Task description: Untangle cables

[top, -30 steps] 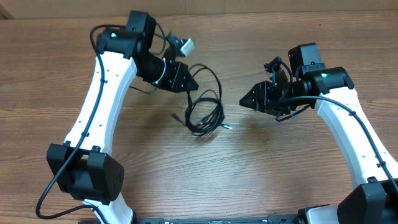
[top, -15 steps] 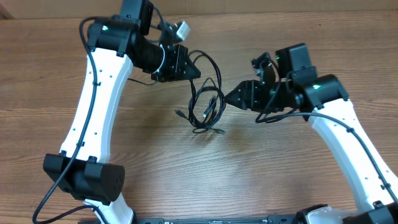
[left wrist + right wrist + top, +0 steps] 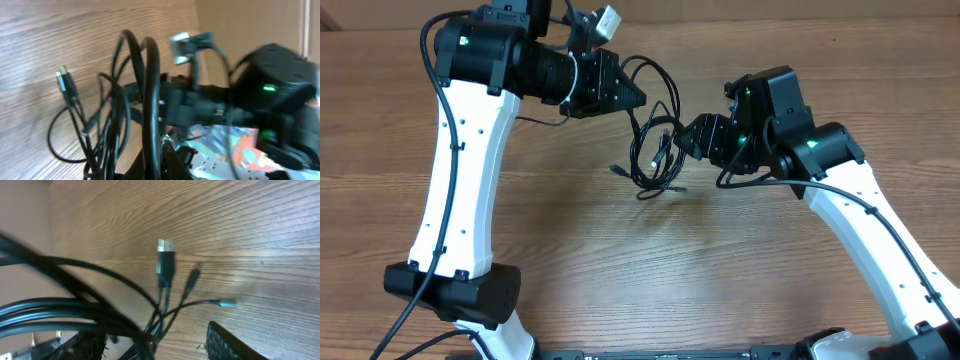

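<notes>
A wood-grain table (image 3: 620, 270) fills the view, with a plain tan panel (image 3: 720, 10) behind it.

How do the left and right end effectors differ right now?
The left end effector is shut on the cables; the right end effector is open, gripping nothing. The left one points rightward; the right one points leftward. Both are black and meet at the same cables.
</notes>
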Controlling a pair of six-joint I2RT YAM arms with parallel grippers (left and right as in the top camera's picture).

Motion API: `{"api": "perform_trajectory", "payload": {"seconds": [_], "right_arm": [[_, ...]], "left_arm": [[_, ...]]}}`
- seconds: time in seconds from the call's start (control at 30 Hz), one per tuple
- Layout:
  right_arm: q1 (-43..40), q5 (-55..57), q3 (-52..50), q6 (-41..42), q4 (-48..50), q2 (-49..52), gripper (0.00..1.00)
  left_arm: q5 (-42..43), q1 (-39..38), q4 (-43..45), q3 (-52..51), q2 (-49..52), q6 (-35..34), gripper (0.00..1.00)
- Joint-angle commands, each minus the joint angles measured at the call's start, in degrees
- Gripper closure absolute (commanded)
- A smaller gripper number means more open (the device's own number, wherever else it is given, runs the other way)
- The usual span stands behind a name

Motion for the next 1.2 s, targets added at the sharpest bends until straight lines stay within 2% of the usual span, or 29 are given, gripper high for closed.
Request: {"api": "perform_trajectory", "payload": {"seconds": [0.0, 0.3, 0.47, 0.6, 0.73, 0.93, 1.17], "right_arm": [[0.0, 3.3, 0.2, 4.5, 0.8, 2.6, 0.39], [-1.6, 6.8, 0.2, 8.9, 0.1, 5.3, 0.40], [-6.3, 8.2, 0.2, 8.2, -4.6, 5.3, 0.40], [-10.6, 8.5, 0.2, 2.4, -9.0, 5.3, 0.40], [-13.6, 8.5, 0.2, -3.6, -12.5, 5.3, 0.40], [-13.5, 5.0, 0.2, -12.7, -16.3, 5.3, 0.41], [-14.1, 4.8, 0.9, -12.5, -18.0, 5.2, 0.44]], "left_arm": [[4.2, -0.5, 0.2, 5.0, -1.6, -2.4, 0.96], [4.0, 0.9, 1.5, 14.1, -5.8, -4.3, 0.96], [-0.2, 7.3, 2.0, 18.8, -8.6, -5.2, 0.96], [-5.0, 14.1, 1.5, 19.1, -11.2, -5.2, 0.96], [-9.2, 17.8, -0.5, 19.1, -12.6, -5.1, 0.96], [-12.8, 18.0, -5.0, 19.1, -12.3, -1.7, 0.96], [-13.0, 14.0, -10.2, 18.7, -9.8, 3.8, 0.96]]}}
